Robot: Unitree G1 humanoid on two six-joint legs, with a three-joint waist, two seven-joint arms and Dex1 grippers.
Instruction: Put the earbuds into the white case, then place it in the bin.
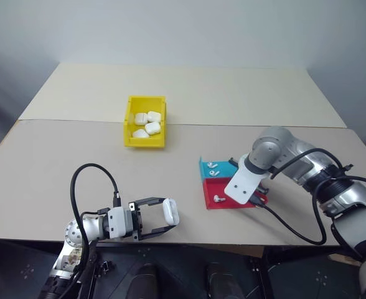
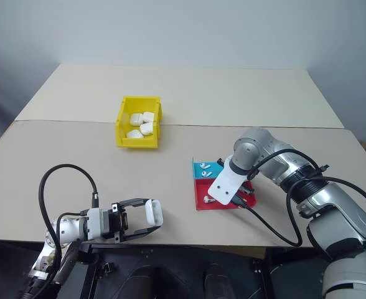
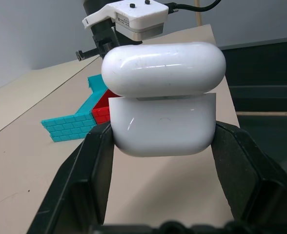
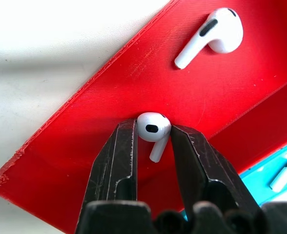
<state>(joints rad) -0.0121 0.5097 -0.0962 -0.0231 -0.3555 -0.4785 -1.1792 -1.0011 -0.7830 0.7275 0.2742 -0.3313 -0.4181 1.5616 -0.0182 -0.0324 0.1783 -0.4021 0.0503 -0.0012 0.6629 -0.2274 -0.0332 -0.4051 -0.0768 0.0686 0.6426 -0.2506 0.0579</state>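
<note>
Blue tray touching red tray on beige table.

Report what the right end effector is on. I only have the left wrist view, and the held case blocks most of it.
Observer: The right end effector points down into the red tray, with its fingertips against either side of an earbud lying there.
Operator: Count what else is in that tray.
Observer: One second earbud, lying apart from the first.
Operator: Give me the bin.
Observer: The yellow bin stands farther back on the table, with four white cases inside.
</note>
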